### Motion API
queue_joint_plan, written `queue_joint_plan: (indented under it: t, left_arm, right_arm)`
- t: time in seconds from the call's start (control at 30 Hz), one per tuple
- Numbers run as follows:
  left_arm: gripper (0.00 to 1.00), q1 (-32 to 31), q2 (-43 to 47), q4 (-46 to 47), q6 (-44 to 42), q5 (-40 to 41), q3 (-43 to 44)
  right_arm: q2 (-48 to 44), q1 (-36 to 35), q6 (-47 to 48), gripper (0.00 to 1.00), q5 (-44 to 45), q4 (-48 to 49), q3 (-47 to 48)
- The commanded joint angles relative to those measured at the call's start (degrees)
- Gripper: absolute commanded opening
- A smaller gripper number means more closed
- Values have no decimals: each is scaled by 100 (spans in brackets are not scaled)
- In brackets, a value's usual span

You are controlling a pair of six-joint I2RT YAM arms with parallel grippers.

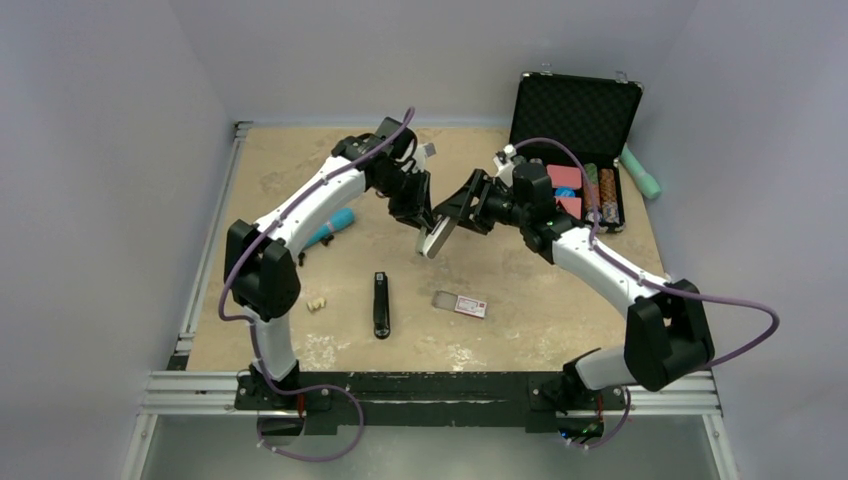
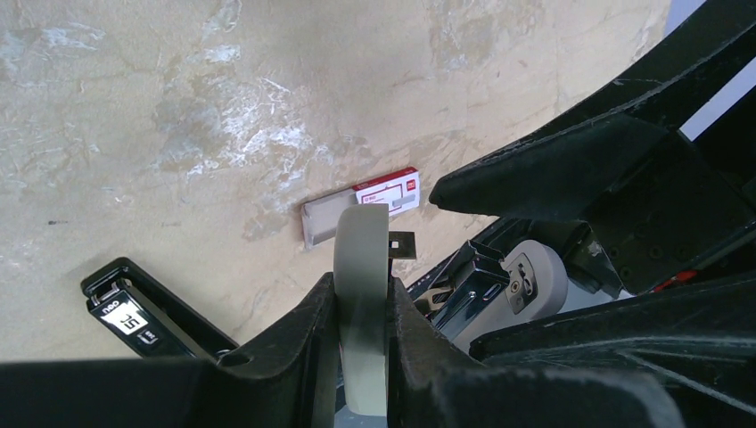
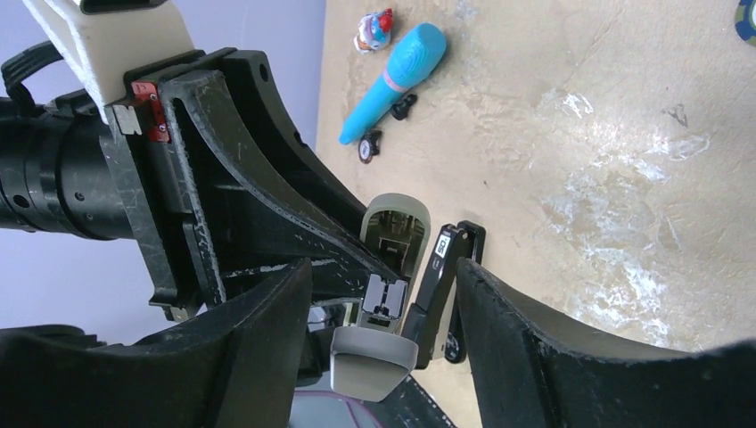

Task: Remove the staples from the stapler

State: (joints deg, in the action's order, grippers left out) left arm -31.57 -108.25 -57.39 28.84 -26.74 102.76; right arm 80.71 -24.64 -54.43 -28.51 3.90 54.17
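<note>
A grey stapler (image 1: 437, 236) hangs in mid-air above the table's middle, hinged open. My left gripper (image 1: 413, 212) is shut on its grey top cover (image 2: 361, 267), with the fingers (image 2: 303, 339) pressed on both sides. The metal staple magazine (image 2: 471, 283) and grey base (image 2: 535, 281) swing off to the right. My right gripper (image 1: 468, 205) is open. Its fingers (image 3: 267, 330) stand wide apart on either side of the stapler's grey end (image 3: 374, 361) and magazine (image 3: 385, 297), not touching them. No loose staples show.
A black stapler (image 1: 381, 305) and a red-and-white staple box (image 1: 462, 304) lie on the table near the front. A blue marker (image 1: 335, 225) lies at left. An open black case (image 1: 575, 130) with small items stands at back right.
</note>
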Motion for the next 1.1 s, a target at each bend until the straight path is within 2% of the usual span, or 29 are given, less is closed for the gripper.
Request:
queue_joint_plan:
  t: [0.0, 0.3, 0.53, 0.6, 0.67, 0.7, 0.73, 0.77, 0.97, 1.07]
  left_arm:
    - [0, -15, 339, 613, 496, -317, -260]
    - [0, -10, 297, 1291, 1059, -452, -620]
    - [0, -14, 243, 1641, 1357, -557, -772]
    - [0, -10, 243, 1674, 1370, -567, -819]
    - [0, -7, 263, 1699, 1383, -582, -900]
    - [0, -12, 275, 1733, 1404, -594, -955]
    - [0, -13, 296, 1770, 1431, -603, -1024]
    - [0, -13, 326, 1833, 1480, -618, -1108]
    - [0, -15, 448, 2007, 1984, -616, -1639]
    - [0, -5, 430, 1681, 2201, -354, -1747]
  right_arm:
    - [55, 5, 67, 64, 226, -172, 225]
    - [115, 9, 136, 63, 255, -276, 102]
    - [260, 12, 301, 52, 432, -676, 122]
    - [284, 12, 307, 45, 479, -737, 123]
    - [332, 12, 323, 34, 530, -807, 173]
    - [362, 10, 340, 24, 554, -845, 210]
    - [387, 19, 351, 5, 602, -932, 261]
    - [411, 17, 372, 0, 680, -1034, 320]
    - [419, 33, 506, 0, 1131, -1572, 608]
    - [392, 67, 515, 0, 1232, -1745, 673]
